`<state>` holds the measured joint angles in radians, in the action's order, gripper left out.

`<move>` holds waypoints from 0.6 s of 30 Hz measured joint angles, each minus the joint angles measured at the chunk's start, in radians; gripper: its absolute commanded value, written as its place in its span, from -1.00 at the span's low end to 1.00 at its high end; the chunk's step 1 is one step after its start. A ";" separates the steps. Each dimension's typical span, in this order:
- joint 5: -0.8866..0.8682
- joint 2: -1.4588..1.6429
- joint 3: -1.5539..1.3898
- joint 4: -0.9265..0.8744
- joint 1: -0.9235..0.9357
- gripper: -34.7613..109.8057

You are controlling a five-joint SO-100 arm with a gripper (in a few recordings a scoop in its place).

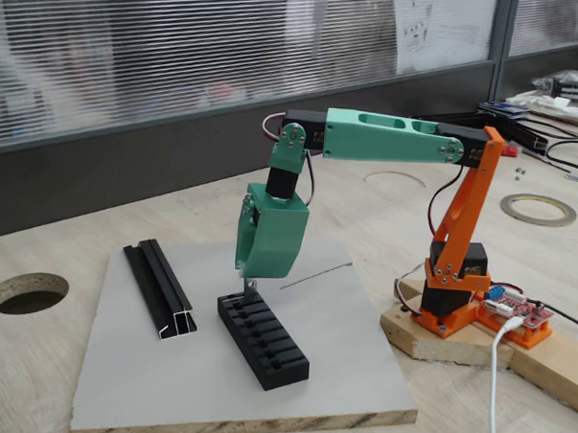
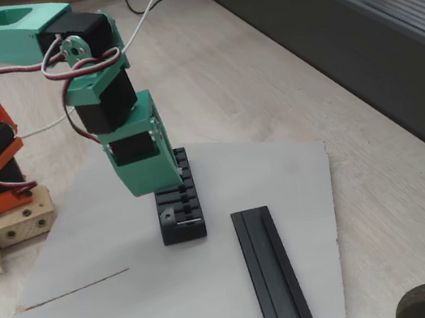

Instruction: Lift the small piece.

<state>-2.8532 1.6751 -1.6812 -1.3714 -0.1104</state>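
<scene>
Sitting at the end of the black slotted block (image 2: pixel 179 202) nearest the rail, the small piece (image 2: pixel 170 214) is seen as a silvery tab, its hole visible. It is found directly under the gripper (image 1: pixel 250 286), apparently pinched upright at the fingertips; the jaws look narrow. The black rail (image 2: pixel 273 276) is left well apart on the grey board (image 2: pixel 99 311).

The arm (image 1: pixel 388 139) has mint-green printed links with oblong cut-outs, an orange shoulder bracket (image 1: pixel 467 215) and black servo blocks. Red, brown and white wires loop at its joints. Silver screws dot the round hubs. The green gripper (image 2: pixel 142 159) housing is boxy.
</scene>
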 measured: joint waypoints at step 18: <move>0.334 -0.066 0.000 0.089 0.084 -0.28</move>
<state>-2.5188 1.6091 -1.6812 -1.2824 -0.0261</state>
